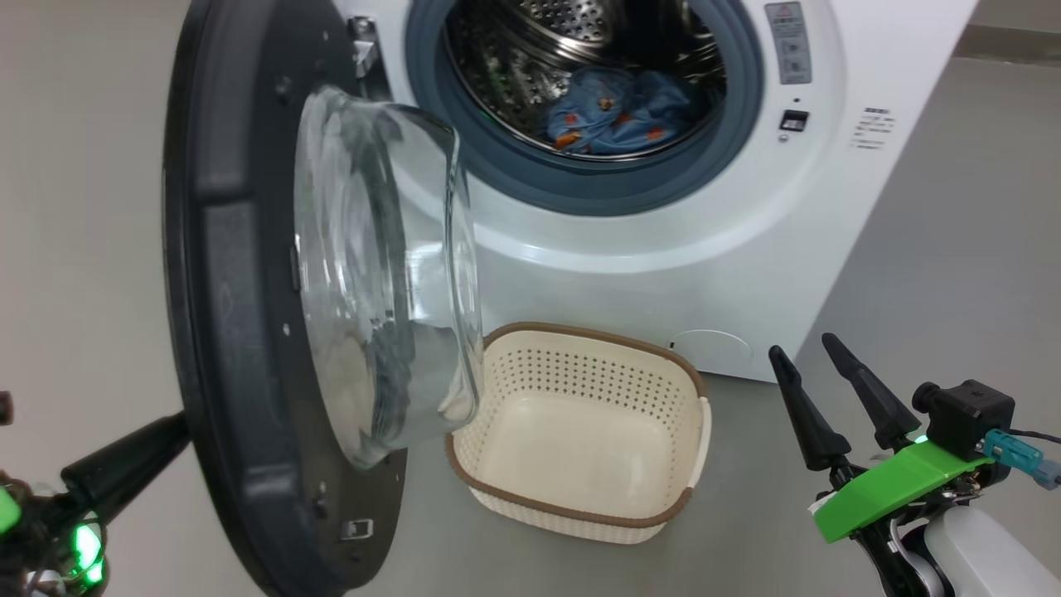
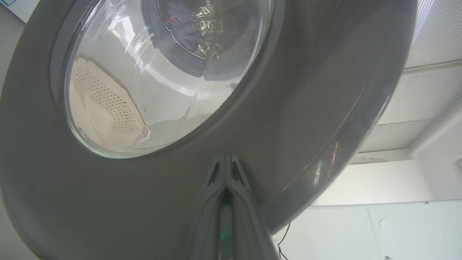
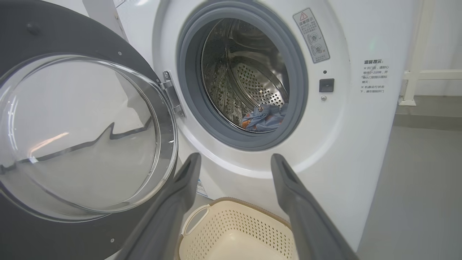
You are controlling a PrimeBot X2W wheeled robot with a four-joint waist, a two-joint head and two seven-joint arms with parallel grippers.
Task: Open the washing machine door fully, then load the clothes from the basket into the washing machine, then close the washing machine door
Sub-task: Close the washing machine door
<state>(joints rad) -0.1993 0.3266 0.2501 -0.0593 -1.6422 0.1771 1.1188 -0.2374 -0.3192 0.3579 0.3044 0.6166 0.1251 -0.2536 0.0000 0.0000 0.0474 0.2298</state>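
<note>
Head view: the washing machine door [image 1: 240, 332] stands swung open, left of the washing machine [image 1: 663, 274]. Blue patterned clothes [image 1: 617, 112] lie in the drum, and the basket [image 1: 580, 373] sits on the floor near the machine's front. The right gripper [image 1: 802, 347] is spread, holding nothing.

Left wrist view: the left gripper [image 2: 225, 159], fingers pressed together, points at the door's dark ring.

Right wrist view: a warning-triangle label [image 3: 311, 35] and Chinese print [image 3: 373, 76], too fine to read, are right of the opening.

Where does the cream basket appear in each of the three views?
Head view: basket lower centre, right of the washing machine door.
Left wrist view: basket centre left, seen through the door's glass.
Right wrist view: basket bottom centre.
Shared landmark: the washing machine door, open in all.
</note>
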